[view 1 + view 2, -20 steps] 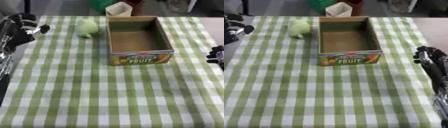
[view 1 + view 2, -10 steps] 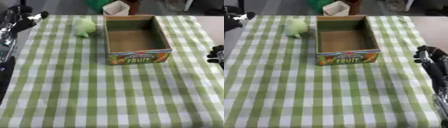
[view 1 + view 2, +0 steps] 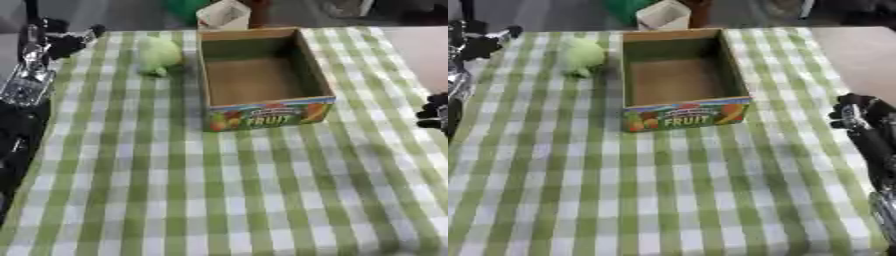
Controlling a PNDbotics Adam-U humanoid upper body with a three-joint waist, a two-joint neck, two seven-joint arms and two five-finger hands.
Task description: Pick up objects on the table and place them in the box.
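Since a second ago the left hand (image 3: 54,41) has sunk toward the far left corner of the desk (image 3: 236,200), and the whole view has tilted a little, so the box and toy sit slightly differently in frame without having moved on the cloth. That hand now hovers over the desk's left edge, level with the green toy (image 3: 159,54) but apart from it; its dark fingers look curled with nothing between them, though blur makes this hard to judge.

The toy, a pale green rounded shape, lies on the checked cloth just left of the box (image 3: 262,80), near its far left corner, not quite touching as far as can be told. The cardboard box stands open and holds nothing, its printed front reading FRUIT.

At the right edge the right hand (image 3: 859,114) rests beside the desk, well apart from the box; whether its fingers are open or closed cannot be told.
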